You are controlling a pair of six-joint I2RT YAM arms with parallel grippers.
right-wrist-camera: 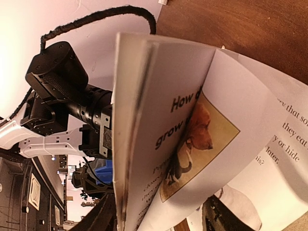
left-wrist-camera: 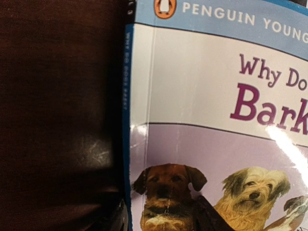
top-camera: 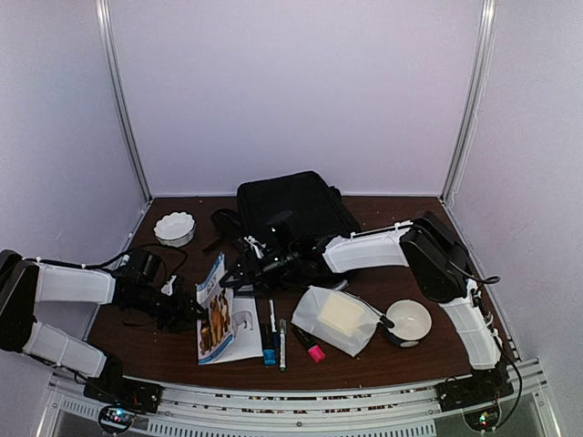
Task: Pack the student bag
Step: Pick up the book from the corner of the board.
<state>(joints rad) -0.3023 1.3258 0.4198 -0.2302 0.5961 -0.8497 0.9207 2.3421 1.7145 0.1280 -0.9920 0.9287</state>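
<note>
The student bag sits at the far middle of the bench. The right gripper is closing round the dog book, pages fanning loose. The left gripper is at its spine; it isn't clamped yet.

In the left wrist view the book runs off the right edge, so its name stops at "Why Do" and "Bark". From above, the right jaws show against the book and brown table, but their gap cannot be seen.
</note>
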